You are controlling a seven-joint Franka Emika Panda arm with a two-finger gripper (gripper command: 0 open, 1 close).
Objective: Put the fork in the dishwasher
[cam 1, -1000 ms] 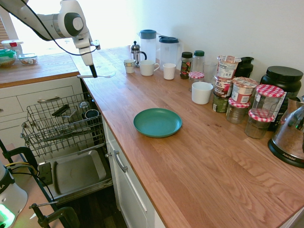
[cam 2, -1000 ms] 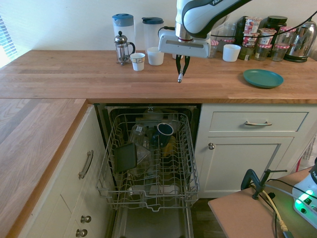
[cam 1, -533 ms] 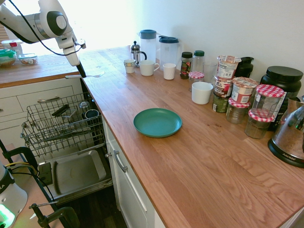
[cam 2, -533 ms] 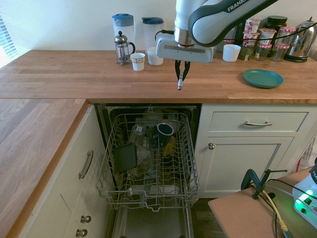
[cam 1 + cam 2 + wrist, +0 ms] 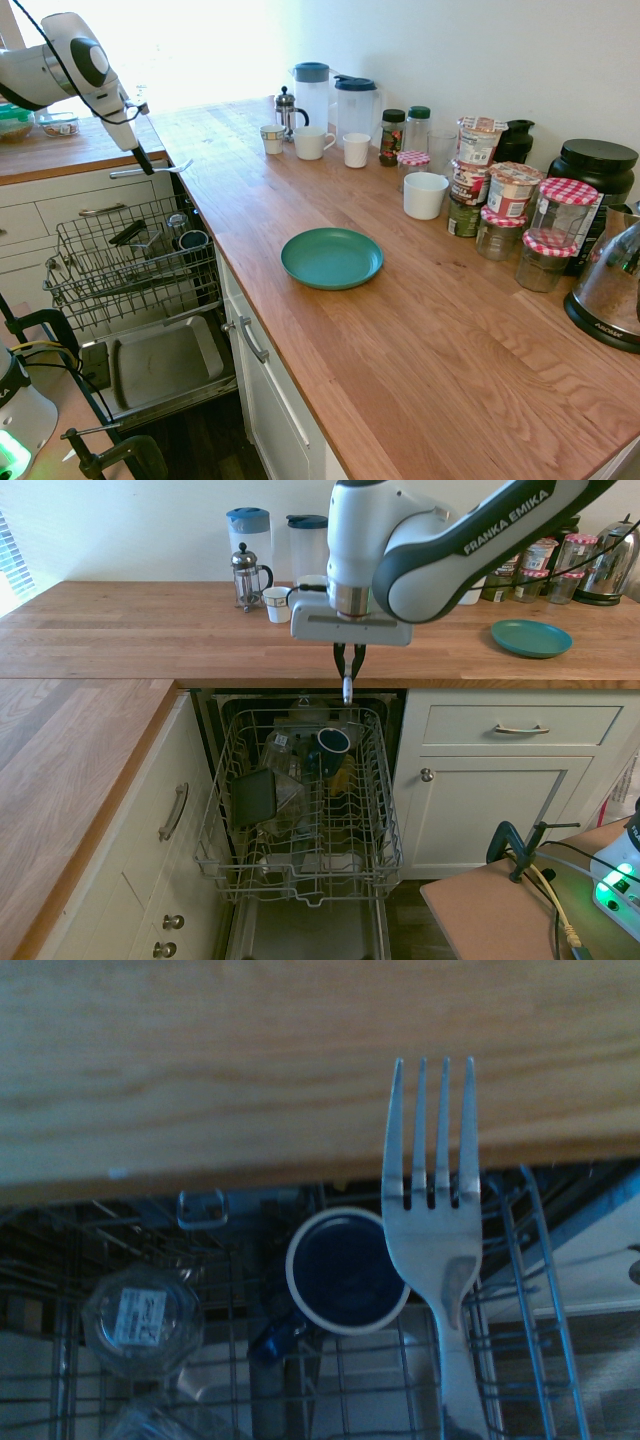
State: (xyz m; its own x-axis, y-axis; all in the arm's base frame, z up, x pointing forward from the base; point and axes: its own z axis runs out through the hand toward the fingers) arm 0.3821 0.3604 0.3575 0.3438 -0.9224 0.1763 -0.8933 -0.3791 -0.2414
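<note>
**Fork held over the rack**

The end effector (image 5: 146, 168) is clamped on the fork (image 5: 152, 170) by its handle — level, at the counter (image 5: 420, 330) edge above the dishwasher (image 5: 300, 810) rack. Light, stiff, slippery metal; gripping the handle looks right.

A silver fork (image 5: 437, 1220) shows above a dark blue mug (image 5: 345, 1272) with a white rim, in a grey wire rack (image 5: 300, 810); the plate (image 5: 331, 257) is teal, the desk (image 5: 400, 320) warm brown wood.

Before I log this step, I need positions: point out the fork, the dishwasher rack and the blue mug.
fork (image 5: 432, 1260): wrist view, neck below the tines.
dishwasher rack (image 5: 385, 810): second exterior view, right wire wall.
blue mug (image 5: 345, 1272): wrist view, dark inside.
</note>
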